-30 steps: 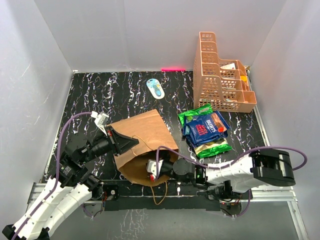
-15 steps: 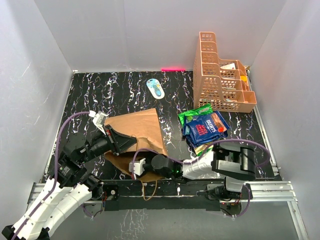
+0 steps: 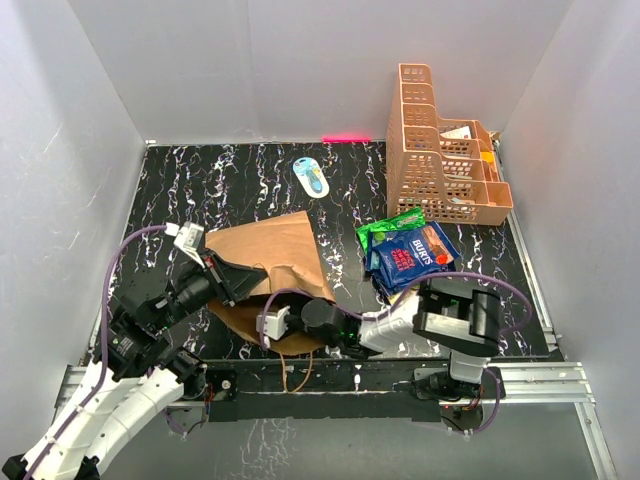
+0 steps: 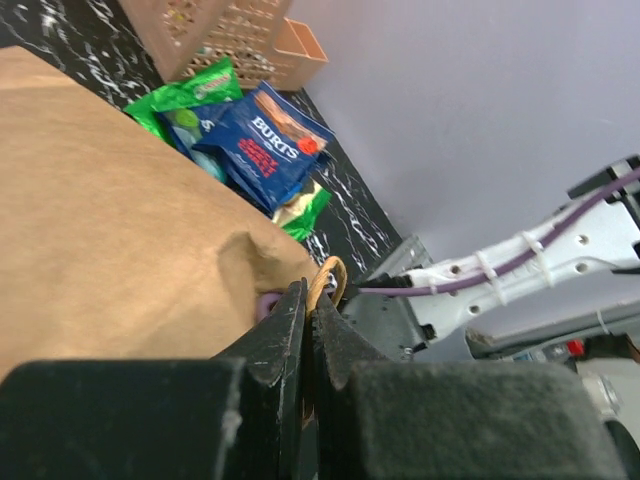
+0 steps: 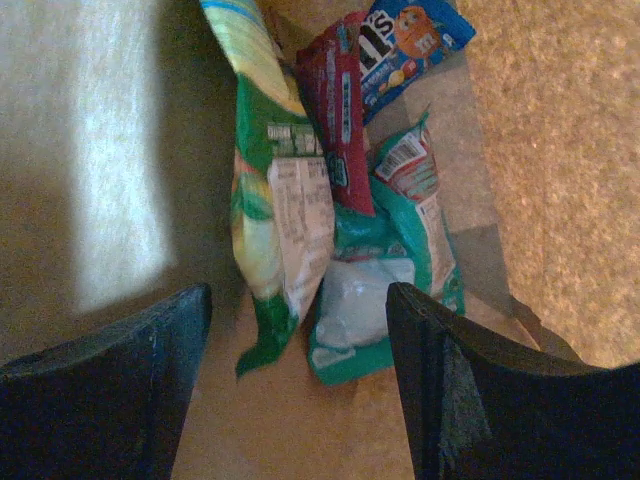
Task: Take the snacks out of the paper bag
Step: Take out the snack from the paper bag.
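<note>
The bag lay on its side at the near left of the tabletop, its mouth toward the arm bases. The left end effector was clamped shut on the bag's thin handle, which looped out just past its tips. The right end effector was inside the mouth, its fingers spread wide and gripping nothing. Between those fingers, on the bag's floor, lay four snacks in a loose overlapping pile: a green-white packet, a red packet beside it, a blue packet at the far end, and a teal packet nearest the right finger. Out on the tabletop, right of the bag, a Burts packet lay on top of a green packet, both near the basket. Against a second ago, the right arm had folded in from its long stretch along the near edge, and the bag's mouth had shifted left with it. Over the last half second little changed — the left end effector sat a touch further left and higher, and the right one a little deeper in the mouth. The two packets outside had not moved.
</note>
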{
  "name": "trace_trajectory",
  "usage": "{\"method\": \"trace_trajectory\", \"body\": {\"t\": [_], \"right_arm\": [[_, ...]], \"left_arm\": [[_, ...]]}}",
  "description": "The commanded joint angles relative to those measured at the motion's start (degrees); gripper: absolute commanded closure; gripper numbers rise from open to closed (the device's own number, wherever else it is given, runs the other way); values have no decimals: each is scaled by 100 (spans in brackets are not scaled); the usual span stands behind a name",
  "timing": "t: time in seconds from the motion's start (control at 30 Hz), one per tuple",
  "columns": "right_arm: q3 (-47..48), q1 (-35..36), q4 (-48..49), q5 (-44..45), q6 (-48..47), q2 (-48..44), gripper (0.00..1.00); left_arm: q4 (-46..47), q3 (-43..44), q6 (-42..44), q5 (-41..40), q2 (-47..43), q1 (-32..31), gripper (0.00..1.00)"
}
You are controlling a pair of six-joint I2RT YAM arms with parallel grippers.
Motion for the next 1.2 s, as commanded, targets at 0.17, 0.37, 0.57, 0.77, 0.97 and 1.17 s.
{"method": "trace_trajectory", "body": {"t": [0.17,0.37,0.57,0.77,0.97,1.17], "right_arm": [[-936,288,-1159,-840,-177,-2300,21],[-987,698,-1599,-833,-30,-2696,22],[-885,1063,-782,-259,4,-2159,24],[-222,915,-100,470,-387,-993,26],[252,403,-281,-22,-388,-613,27],[543,244,-472,-207,-486,-180,25]], "left_arm": [[573,305,90,-710,159,3,100],[1143,499,109,-157,694,7,100],[1091,551,133,-159,614,6,100],[1061,551,155,-70,550,7,100],[905,673,257,35,544,6,100],[895,663,288,72,489,0,100]]}}
